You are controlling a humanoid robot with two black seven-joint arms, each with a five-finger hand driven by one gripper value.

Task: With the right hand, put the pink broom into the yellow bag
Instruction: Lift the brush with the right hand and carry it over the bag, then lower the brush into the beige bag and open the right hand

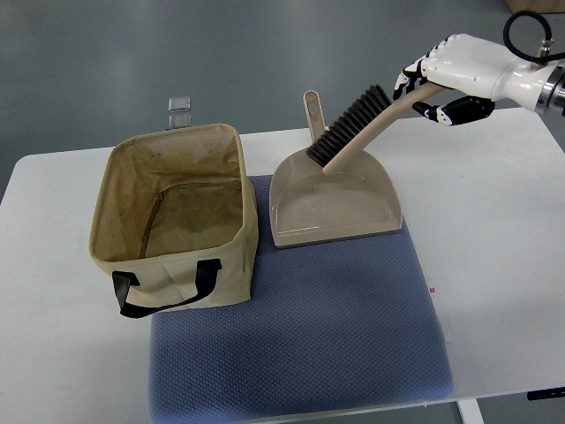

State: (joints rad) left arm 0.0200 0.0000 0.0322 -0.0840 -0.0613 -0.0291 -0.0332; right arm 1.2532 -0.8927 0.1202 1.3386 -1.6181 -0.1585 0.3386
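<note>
One hand works here: your right hand [441, 84] has its fingers wrapped round the handle of the pinkish-beige hand broom with dark bristles [366, 128], its head tilted over the matching plastic dustpan [340, 208]. You're mid-lift, I judge; next, carry it left above the open yellowish fabric bag [172, 221], then lower it in.

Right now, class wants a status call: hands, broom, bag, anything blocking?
Right hand shut on broom handle, lifted, tilted over dustpan. Left hand not in view. Bag open, left of dustpan. Nothing blocking.
</note>
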